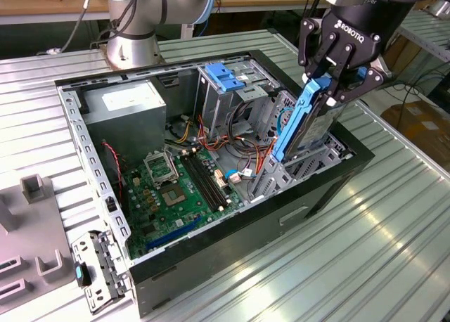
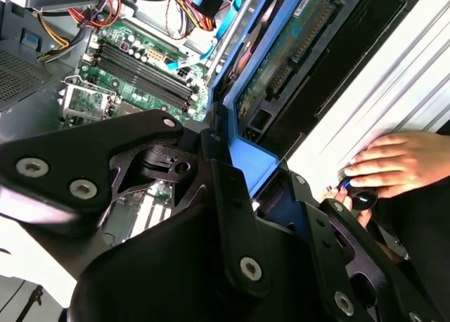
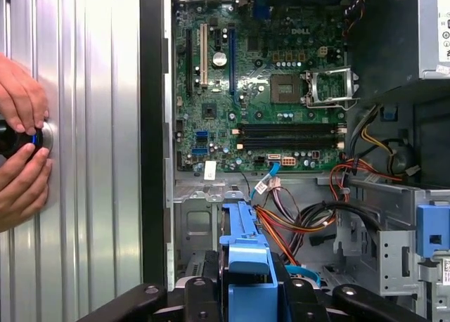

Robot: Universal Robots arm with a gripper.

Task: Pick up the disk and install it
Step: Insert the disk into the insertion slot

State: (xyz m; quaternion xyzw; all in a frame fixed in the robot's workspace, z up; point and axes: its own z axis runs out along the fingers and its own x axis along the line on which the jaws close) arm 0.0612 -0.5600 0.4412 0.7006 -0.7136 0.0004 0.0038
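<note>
The jaws are pinching the disk by its two sides, at its upper end. The disk is standing on its end, a little tilted, with its blue rail turned toward the inside of the case. It is hanging over the corner of the open case on the exterior view's right, and its lower end is reaching the metal bay there; whether it is already touching the bay, I cannot tell. In the second wrist view the green board on the underside of the disk is showing. In the first wrist view the blue frame of the disk is sitting between the black jaws. The motherboard is lying on the case floor, the grey power supply is in the far corner, and a cage with a blue top is standing beside it. The case is lying on a ribbed metal desk. Beside the case, a person's two hands are holding a small black knob on the desk.
</note>
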